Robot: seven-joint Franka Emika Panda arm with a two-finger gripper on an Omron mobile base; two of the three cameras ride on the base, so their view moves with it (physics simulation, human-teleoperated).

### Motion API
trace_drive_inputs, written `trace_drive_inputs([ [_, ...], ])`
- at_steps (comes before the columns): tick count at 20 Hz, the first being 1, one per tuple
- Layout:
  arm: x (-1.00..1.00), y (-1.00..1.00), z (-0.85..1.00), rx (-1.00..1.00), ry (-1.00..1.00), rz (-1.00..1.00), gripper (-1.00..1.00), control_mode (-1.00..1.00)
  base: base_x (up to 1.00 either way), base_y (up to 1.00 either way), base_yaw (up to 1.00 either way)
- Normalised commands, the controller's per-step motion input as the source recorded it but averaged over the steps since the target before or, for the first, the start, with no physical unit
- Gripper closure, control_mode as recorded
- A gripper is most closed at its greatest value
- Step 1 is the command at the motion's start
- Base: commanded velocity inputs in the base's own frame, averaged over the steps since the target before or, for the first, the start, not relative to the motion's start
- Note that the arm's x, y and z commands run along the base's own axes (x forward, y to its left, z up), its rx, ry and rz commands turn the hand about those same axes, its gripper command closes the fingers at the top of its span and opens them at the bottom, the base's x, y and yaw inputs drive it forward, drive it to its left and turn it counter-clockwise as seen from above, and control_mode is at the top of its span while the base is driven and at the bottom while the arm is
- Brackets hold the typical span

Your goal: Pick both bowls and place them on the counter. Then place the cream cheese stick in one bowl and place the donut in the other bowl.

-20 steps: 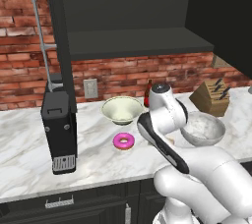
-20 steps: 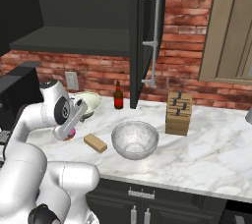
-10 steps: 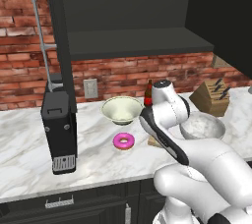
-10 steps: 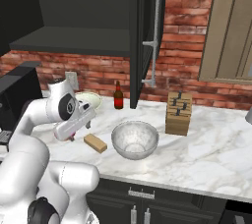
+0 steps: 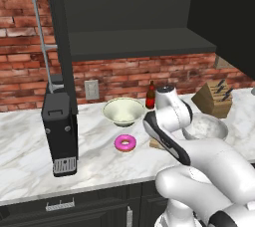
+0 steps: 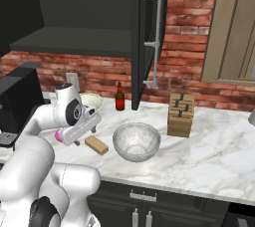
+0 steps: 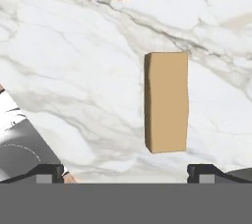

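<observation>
White marble tabletop with grey veins runs over dark cabinets, backed by red brick. Nearest the base, the jaws hang spread wide and grasp nothing above the cream cheese stick, which lies flat on the marble. Just beyond it rests the donut, and beside the stick sits the grey marbled bowl. Farther back stands the cream bowl, near a dark bottle, with a knife block off to the right and a black machine on the left.
</observation>
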Motion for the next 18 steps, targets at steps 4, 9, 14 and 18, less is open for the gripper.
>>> trace_drive_inputs([
  [4, 0.17, -0.06, -0.12, 0.03, 0.05, -0.01, -1.00, -1.00, 0.00, 0.00, 0.00],
  [9, 0.19, -0.02, -0.15, 0.03, 0.06, -0.02, -1.00, -1.00, 0.00, 0.00, 0.00],
  [14, 0.23, -0.02, -0.19, 0.02, 0.06, -0.03, -1.00, -1.00, 0.00, 0.00, 0.00],
  [18, 0.22, -0.01, -0.21, 0.00, 0.04, -0.04, -1.00, -1.00, 0.00, 0.00, 0.00],
])
